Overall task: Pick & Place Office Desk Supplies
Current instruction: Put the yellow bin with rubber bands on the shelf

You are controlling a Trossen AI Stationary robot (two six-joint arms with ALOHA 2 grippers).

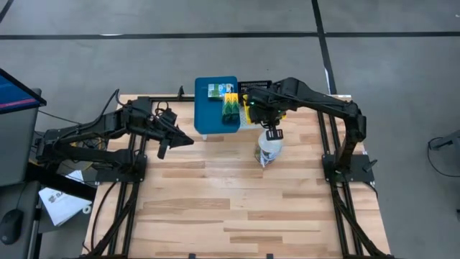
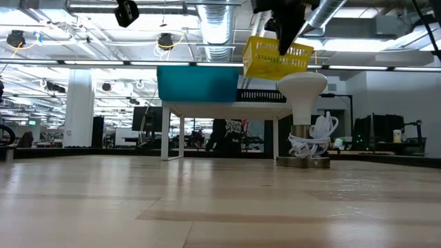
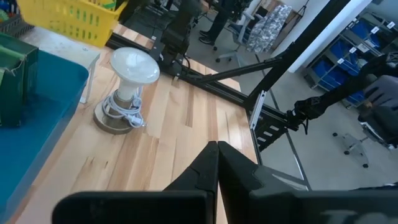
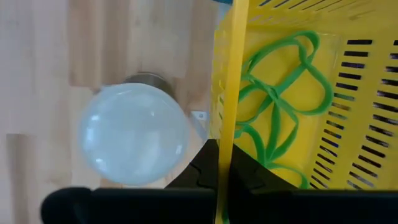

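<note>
Pale wooden tabletop (image 1: pixel 215 208) made of smooth planks with a light sheen. A yellow slotted plastic basket (image 4: pixel 360 124) holds thin green rubbery loops (image 4: pixel 280 106). Beside it stands a smooth, matt white lamp (image 3: pixel 132 65) on a dull metal base.

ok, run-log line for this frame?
right gripper: shut on yellow basket rim, basket lifted | green loops inside | white lamp beside it | left gripper: shut, idle, table's left

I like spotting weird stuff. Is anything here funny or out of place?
Yes: the right gripper is shut on the yellow basket rim, holding it in the air beside the white lamp. Green loops lie inside.
</note>
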